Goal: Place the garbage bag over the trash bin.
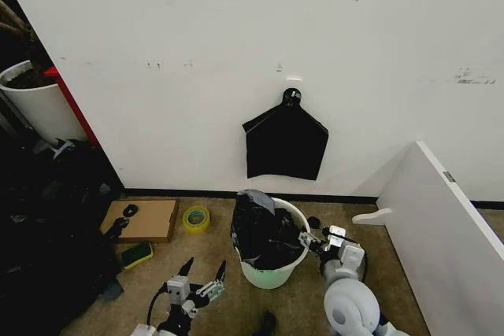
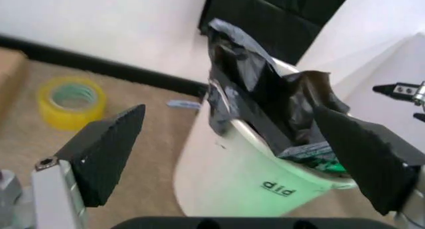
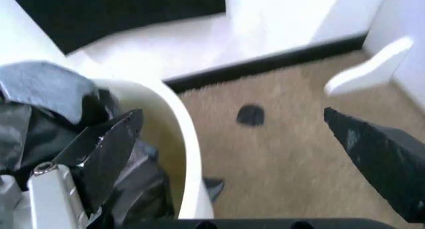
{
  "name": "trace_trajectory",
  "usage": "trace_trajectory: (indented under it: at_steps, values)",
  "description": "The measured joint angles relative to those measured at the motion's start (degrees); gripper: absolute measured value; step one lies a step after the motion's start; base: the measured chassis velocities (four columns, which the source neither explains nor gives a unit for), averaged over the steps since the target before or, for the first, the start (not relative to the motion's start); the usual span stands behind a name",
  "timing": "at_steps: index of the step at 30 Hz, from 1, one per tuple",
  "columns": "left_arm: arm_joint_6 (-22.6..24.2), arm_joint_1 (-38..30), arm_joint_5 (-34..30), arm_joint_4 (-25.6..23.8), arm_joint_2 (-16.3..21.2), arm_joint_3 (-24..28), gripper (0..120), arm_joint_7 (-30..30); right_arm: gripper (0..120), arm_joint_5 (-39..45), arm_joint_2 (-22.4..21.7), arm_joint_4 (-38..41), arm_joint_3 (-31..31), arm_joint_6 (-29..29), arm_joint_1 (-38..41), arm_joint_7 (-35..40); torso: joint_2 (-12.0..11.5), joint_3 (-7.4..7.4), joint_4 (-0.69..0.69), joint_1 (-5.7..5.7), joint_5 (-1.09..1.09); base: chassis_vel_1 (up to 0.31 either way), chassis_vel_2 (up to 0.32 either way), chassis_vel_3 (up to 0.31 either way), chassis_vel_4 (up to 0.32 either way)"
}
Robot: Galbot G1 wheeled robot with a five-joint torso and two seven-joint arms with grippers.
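Garbage bag fills trash bin; left pincer, right pincer both apart.

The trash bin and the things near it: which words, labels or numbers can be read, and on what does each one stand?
"did": dark print, as it reads in the left wrist view, low on the outer wall of the trash bin.
Small label on the slanted white panel: too small to read.
No other text is visible.

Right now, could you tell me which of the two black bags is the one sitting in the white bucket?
The crinkled, glossy garbage bag, bunched inside the cream trash bin on the floor. The other black bag is flat and smooth, hanging on the wall above.
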Motion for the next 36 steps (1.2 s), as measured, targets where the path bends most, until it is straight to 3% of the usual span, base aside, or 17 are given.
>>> trace_trajectory:
  at_steps: [5,11,14,26,33,36]
  values:
    - [1.5,-2.9,-6.47,1.29,1.65,1.1,100,3.72,100,-3.7,0.0,2.04,0.36,0.79,-1.71,-1.71,0.0,0.0,-0.01,0.0,0.0,0.0,0.0,0.0,0.0]
    - [2.15,-5.11,-5.12,3.08,0.76,1.9,100,3.93,100,-4.38,-0.03,1.59,-0.95,0.84,-0.99,-3.45,0.0,0.0,0.05,0.0,0.01,0.0,0.0,0.0,0.0]
    - [2.47,-8.02,-5.17,4.33,0.22,3.15,100,3.87,100,-4.59,0.35,0.94,-1.71,0.83,-0.9,-4.46,0.0,0.0,-0.02,0.0,0.0,0.0,0.0,0.0,0.0]
    - [3.8,-13.82,-6.06,7.09,-1.5,4.67,95,1.81,100,-5.15,0.69,-0.04,-2.53,0.65,-0.81,-6.28,0.0,0.01,0.01,0.0,0.0,0.0,0.0,0.0,0.0]
    - [4.79,-16.86,-7.21,9.46,-2.29,5.12,77,1.86,100,-5.06,0.87,-0.34,-2.75,0.53,-0.83,-6.52,0.0,0.0,0.0,0.0,0.0,0.0,0.0,0.0,0.0]
    - [5.61,-18.39,-7.63,10.84,-2.69,5.51,60,1.93,100,-4.82,0.79,-0.41,-2.63,0.44,-0.5,-6.53,0.0,0.0,0.0,0.0,0.0,0.0,0.0,0.0,0.0]
